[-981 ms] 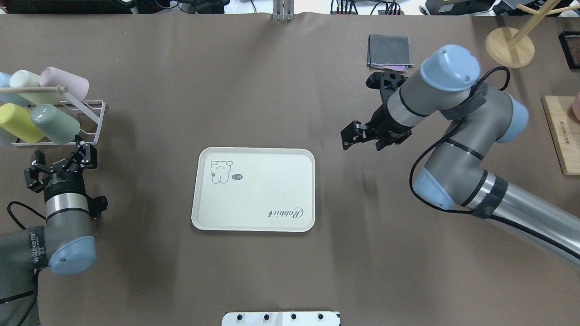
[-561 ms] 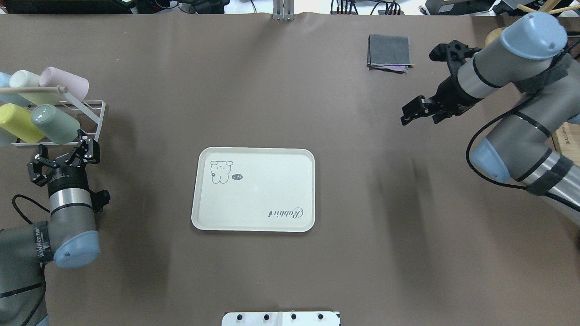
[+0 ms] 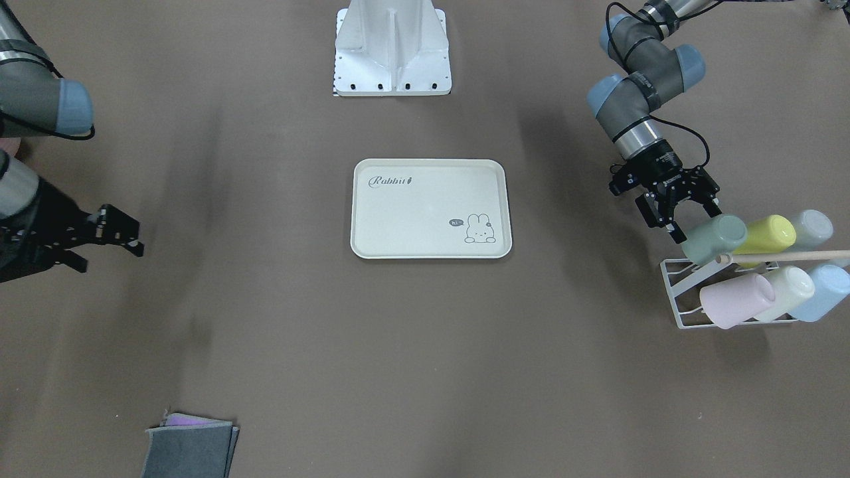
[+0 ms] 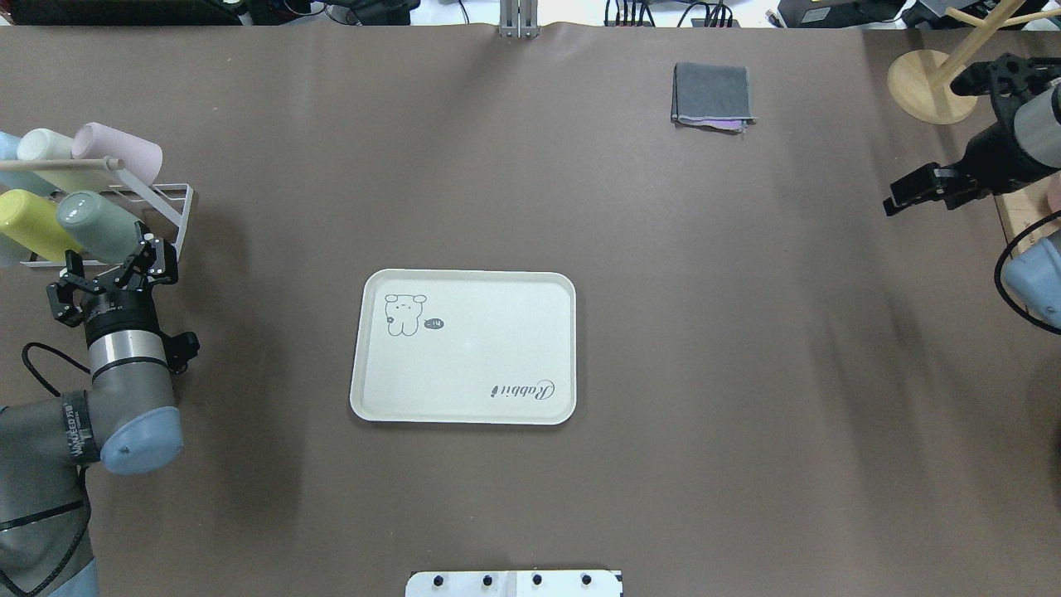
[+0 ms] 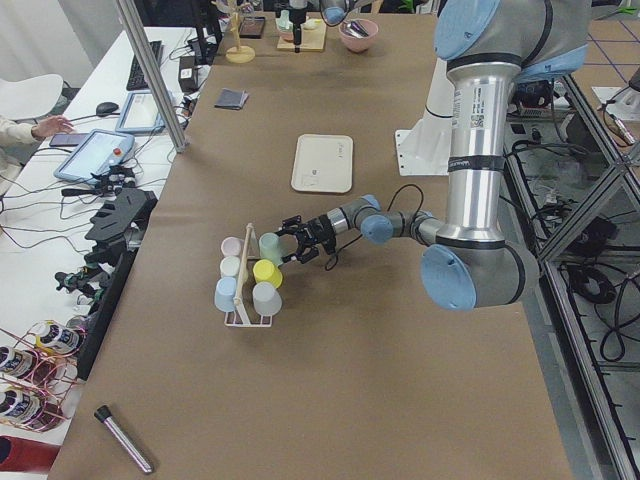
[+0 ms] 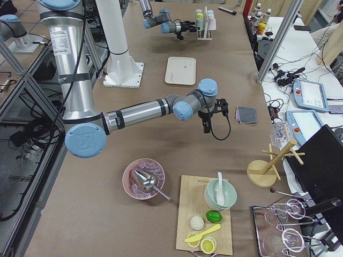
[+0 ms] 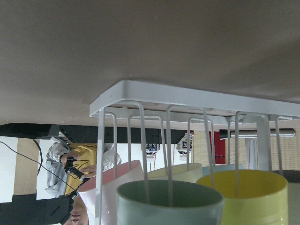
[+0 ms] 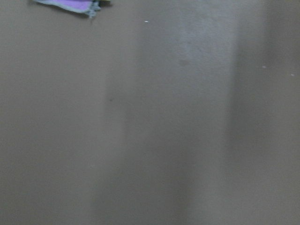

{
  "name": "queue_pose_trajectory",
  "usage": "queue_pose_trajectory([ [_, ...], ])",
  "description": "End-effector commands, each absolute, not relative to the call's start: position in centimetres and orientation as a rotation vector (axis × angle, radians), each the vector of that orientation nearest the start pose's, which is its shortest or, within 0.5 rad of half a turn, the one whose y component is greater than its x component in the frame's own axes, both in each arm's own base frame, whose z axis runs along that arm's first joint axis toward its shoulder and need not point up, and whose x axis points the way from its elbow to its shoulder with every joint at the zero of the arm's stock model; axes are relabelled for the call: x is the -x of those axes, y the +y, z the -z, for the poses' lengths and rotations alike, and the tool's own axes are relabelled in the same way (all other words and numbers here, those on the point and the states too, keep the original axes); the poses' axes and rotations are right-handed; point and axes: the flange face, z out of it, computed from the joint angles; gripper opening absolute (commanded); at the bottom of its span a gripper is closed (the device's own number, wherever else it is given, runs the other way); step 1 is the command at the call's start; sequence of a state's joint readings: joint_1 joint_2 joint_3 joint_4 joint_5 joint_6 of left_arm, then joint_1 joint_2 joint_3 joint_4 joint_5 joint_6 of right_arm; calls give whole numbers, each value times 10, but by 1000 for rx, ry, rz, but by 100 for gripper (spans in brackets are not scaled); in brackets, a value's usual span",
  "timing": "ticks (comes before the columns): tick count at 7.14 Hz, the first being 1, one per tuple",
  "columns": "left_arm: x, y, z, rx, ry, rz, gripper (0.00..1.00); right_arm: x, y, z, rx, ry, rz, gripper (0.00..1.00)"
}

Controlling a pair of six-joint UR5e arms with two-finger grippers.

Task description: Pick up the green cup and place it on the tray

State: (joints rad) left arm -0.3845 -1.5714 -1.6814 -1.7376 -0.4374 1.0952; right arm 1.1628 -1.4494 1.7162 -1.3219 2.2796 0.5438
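The green cup (image 4: pixel 93 224) lies on its side in a white wire rack (image 4: pixel 170 217) at the table's left, mouth toward my left gripper; it also shows in the front view (image 3: pixel 714 239) and fills the bottom of the left wrist view (image 7: pixel 168 204). My left gripper (image 4: pixel 112 265) is open and empty, its fingers just short of the cup's mouth, on either side of it (image 3: pixel 690 218). The cream tray (image 4: pixel 497 332) with the bunny drawing lies flat mid-table and bears nothing (image 3: pixel 425 226). My right gripper (image 4: pixel 899 197) hangs open and empty at the far right edge (image 3: pixel 129 239).
The rack also holds a yellow-green cup (image 4: pixel 29 224), a cream cup (image 4: pixel 46 149), a pink cup (image 4: pixel 120 153), a blue one (image 3: pixel 823 292) and a pale one. A folded grey cloth (image 4: pixel 713 93) lies far right. A wooden stand (image 4: pixel 932 87) and a cutting board (image 6: pixel 206 219) lie beyond it.
My right arm has swung from beside the tray out to the table's right edge. My left gripper has moved forward, up to the green cup's mouth.
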Motion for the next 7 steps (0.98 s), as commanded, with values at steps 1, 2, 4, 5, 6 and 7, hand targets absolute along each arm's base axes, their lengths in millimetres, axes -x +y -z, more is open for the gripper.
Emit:
queue_pose_trajectory([
  [1,-375,-397,-564,-334,-1326,-1830,98,127,-525,-514,24,-760,-40,99],
  [2,-374,-398,-566,-330,-1325,-1831,98,117,-509,-528,80,-735,-66,99],
  [4,-373,-400,-564,-329,-1324,-1826,69,83,-465,-561,100,-733,-24,99],
  [5,-376,-401,-559,-339,-1321,-1821,54,59,-444,-570,121,-778,-50,99],
  [6,-378,-403,-553,-322,-1342,-1858,51,34,-427,-588,136,-816,-62,99],
  [7,-374,-409,-544,-346,-1354,-1865,43,2,-408,-606,124,-817,-84,100],
])
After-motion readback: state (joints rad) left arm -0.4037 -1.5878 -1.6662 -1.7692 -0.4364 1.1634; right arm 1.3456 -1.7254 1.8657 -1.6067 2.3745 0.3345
